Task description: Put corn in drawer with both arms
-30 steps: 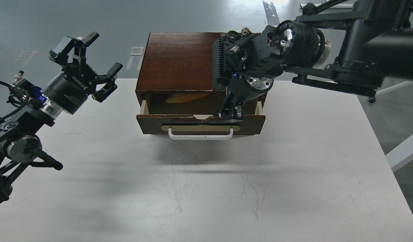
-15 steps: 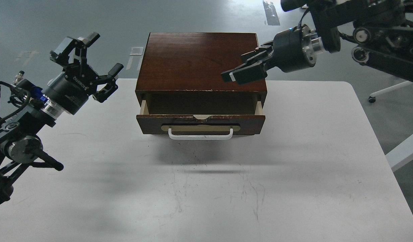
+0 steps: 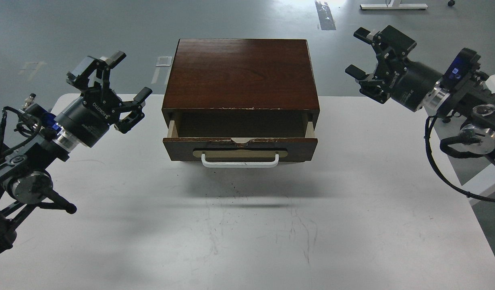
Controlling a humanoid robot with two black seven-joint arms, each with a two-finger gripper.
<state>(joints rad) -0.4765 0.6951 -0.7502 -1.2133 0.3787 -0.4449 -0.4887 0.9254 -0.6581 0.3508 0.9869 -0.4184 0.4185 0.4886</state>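
White table [image 3: 352, 209] unchanged. Dark box [image 3: 239, 72] between the 2 grippers, drawer [image 3: 240, 148] still pulled partly out. Right gripper [image 3: 368, 56] withdrawn rightward since 0.5 s ago, fingers now spread, empty. Left gripper [image 3: 117, 86] barely shifted, spread wide, empty. Corn hidden, unseen inside drawer.

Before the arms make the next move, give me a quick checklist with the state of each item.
1. Dark brown wooden drawer with white bar handle is partly pulled out of the dark wooden box: ok for closing.
2. Bright yellow corn cob inside the drawer: cannot tell, the visible part of the interior is dark and no corn shows.
3. Left gripper is open, empty, hanging left of the box: ok.
4. Right gripper is open, empty, right of the box: ok.
5. White table in front of the handle has nothing in the way: ok.
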